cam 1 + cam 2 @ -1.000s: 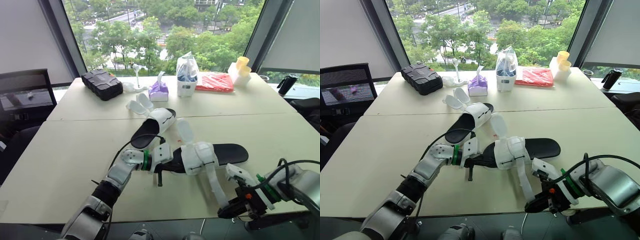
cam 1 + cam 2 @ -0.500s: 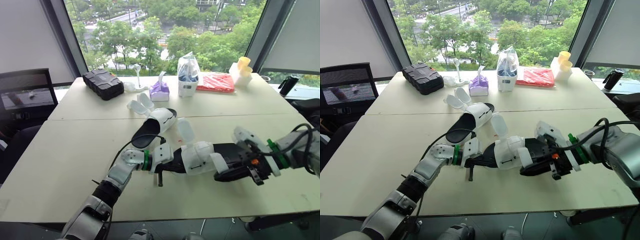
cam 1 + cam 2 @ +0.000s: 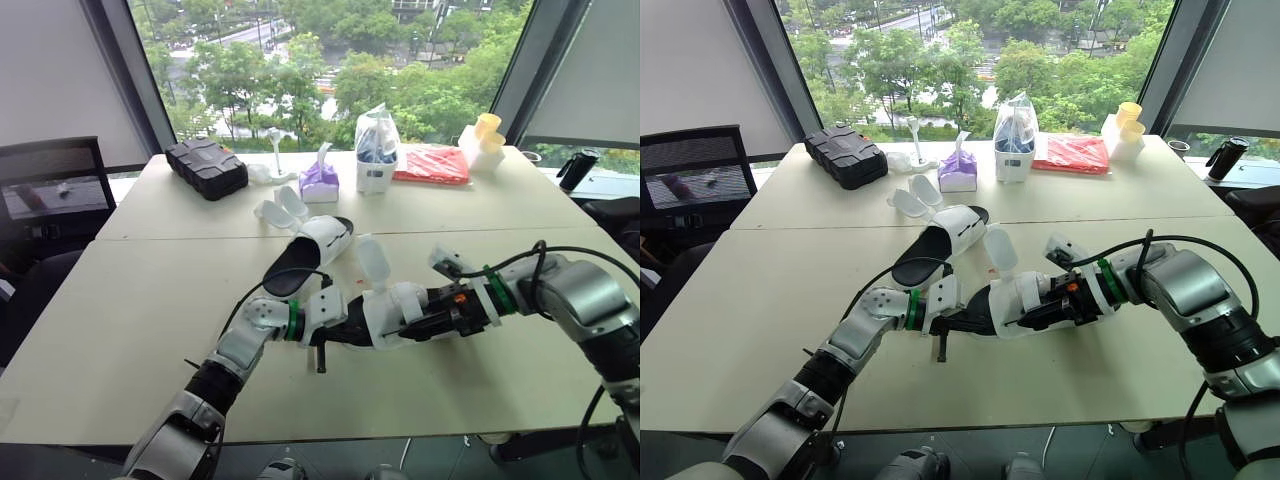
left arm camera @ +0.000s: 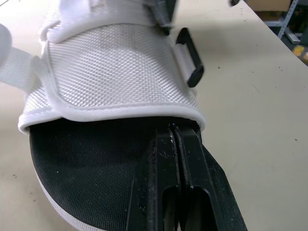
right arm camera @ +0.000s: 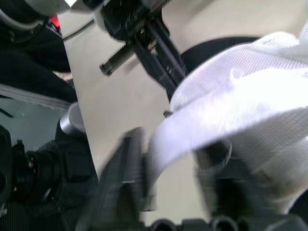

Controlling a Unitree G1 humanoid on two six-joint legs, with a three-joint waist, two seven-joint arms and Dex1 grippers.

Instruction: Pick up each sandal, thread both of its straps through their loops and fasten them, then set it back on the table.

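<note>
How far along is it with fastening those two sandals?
Nothing looks finished. In hand: the left gripper is shut on the sole of the near sandal, and the right gripper is at one strap; its other strap sticks up loose. Left: fastening both, then the far sandal, whose straps lie open on the table.

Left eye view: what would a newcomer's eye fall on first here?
Both hands meet at one sandal near the middle of the table: the left hand is shut on its black sole, and the right hand is at its white strap. A second sandal lies just behind it, farther from the robot.
</note>
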